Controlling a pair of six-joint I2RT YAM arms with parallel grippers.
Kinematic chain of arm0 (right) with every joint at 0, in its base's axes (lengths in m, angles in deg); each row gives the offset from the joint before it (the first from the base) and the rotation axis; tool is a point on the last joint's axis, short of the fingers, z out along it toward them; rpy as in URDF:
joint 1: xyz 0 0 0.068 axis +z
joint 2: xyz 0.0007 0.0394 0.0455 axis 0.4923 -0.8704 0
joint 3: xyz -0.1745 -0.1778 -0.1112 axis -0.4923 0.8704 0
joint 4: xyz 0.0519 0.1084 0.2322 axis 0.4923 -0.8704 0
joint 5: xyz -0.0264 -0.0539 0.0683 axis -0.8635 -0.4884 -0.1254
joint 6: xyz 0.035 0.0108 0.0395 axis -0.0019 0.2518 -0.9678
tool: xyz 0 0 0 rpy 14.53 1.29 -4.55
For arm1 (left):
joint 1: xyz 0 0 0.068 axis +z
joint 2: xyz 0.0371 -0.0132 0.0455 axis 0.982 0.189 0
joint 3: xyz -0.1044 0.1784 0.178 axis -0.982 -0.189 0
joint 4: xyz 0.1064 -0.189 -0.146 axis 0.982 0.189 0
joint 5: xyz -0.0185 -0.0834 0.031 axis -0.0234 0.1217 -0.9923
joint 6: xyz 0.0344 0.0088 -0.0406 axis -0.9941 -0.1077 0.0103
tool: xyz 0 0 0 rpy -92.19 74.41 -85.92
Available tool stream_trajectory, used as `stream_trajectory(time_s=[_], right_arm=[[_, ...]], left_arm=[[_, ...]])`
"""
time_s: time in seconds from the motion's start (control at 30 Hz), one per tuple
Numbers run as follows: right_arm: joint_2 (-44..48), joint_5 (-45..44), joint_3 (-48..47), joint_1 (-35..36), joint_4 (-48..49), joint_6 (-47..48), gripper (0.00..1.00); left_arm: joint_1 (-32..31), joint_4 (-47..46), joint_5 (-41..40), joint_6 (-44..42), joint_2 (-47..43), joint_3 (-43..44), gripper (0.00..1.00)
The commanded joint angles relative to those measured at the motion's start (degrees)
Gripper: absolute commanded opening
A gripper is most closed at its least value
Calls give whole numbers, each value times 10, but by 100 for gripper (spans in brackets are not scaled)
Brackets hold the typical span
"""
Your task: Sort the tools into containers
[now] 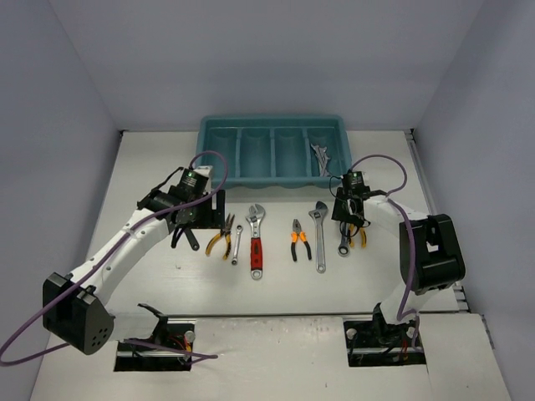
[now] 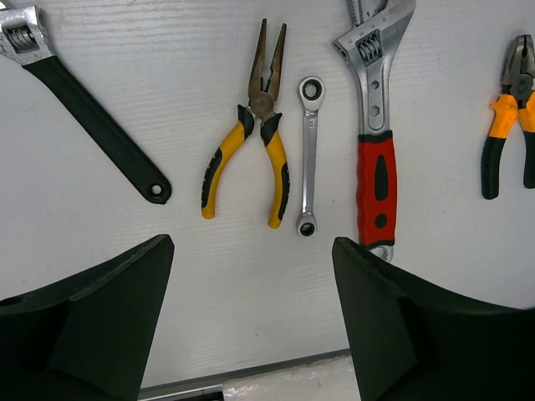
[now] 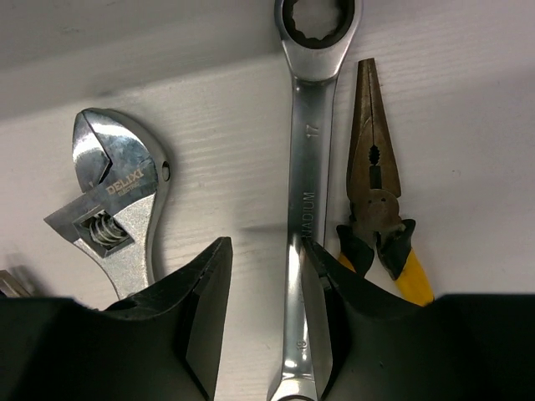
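Observation:
The teal tray (image 1: 219, 134) stands at the back; its rightmost compartment holds silver spanners (image 1: 322, 157). My right gripper (image 1: 345, 225) is open and low over a silver spanner (image 3: 308, 167). The spanner's shaft lies between the fingers, against the right finger, in the right wrist view (image 3: 266, 251). Yellow-handled pliers (image 3: 376, 192) lie just to its right, and a silver adjustable wrench (image 3: 113, 209) to its left. My left gripper (image 2: 252, 251) is open and empty above the table. Ahead of it lie a black wrench (image 2: 92, 121), yellow pliers (image 2: 251, 142), a small spanner (image 2: 309, 150) and a red-handled wrench (image 2: 374, 142).
Orange-handled pliers (image 1: 300, 240) lie in the middle of the row between the red-handled wrench (image 1: 256, 242) and the silver adjustable wrench (image 1: 320, 236). The three left tray compartments look empty. The table's front edge (image 2: 251, 368) is well away from my left gripper.

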Motion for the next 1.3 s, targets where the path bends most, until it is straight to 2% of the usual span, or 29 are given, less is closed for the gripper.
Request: stream_trajectory(time_s=[0.0,0.33,0.8,0.9,1.07,1.27], right_arm=[[0,-27,-16,-7,4,-1,35],[7,-36,1,-15,3,-17,36],[-45,-26,0,-14,-29,-44,36],[-57,-30,-6,-11,-45,-55,27],[-61,-36,1,2,-68,-63,2],[-44,-21,33,56,-77,-84,0]], left_arm=[[3,-7,0,6,-31,-3,74],[3,-8,0,17,-28,-6,74],[3,-8,4,21,-21,-12,74],[3,-8,6,20,-20,-13,74],[3,-8,6,20,-25,-14,74],[2,-8,9,20,-31,-17,74]])
